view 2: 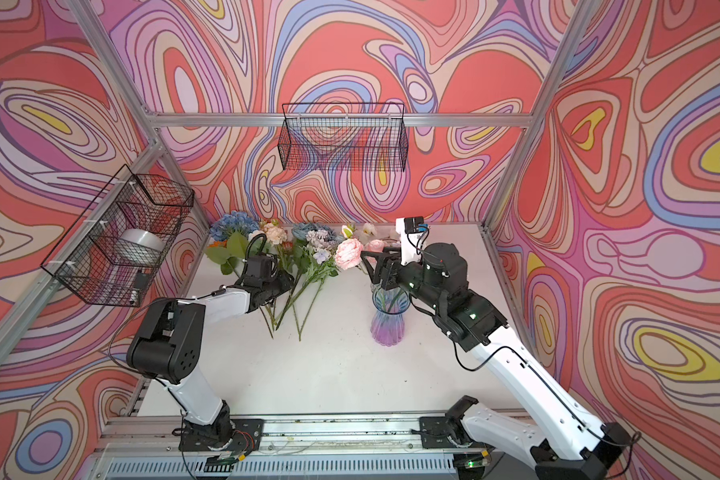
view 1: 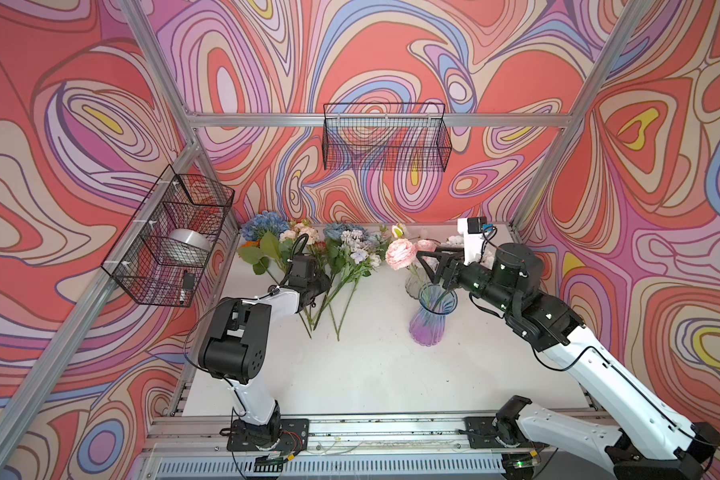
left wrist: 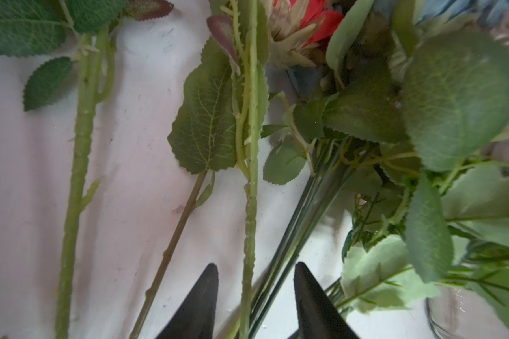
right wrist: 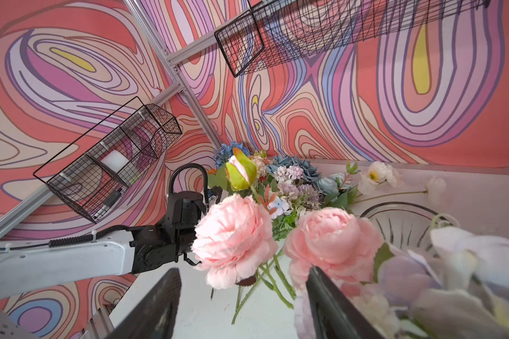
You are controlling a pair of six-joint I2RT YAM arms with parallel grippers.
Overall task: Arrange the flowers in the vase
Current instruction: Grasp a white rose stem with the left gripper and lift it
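Observation:
The flowers (view 1: 333, 249) lie in a heap at the back of the white table, stems toward the front. My left gripper (left wrist: 256, 270) is down over those stems, its fingers hidden under the wrist in both top views. Its jaws stand apart around one pale green stem (left wrist: 252, 205) and a few thin dark stems, with gaps on both sides. The ribbed blue-purple vase (view 1: 432, 316) (view 2: 387, 320) stands right of centre with pink roses (view 1: 400, 254) (right wrist: 232, 240) leaning out of it. My right gripper (view 1: 427, 266) (right wrist: 241, 293) hovers open just behind the vase rim, holding nothing.
A clear glass vessel (view 1: 413, 286) stands right behind the vase. White poppies (right wrist: 376, 176) lie by the back wall. A black wire basket (view 1: 385, 137) hangs on the back rail. Another basket (view 1: 167, 237), holding a silver roll, hangs on the left rail.

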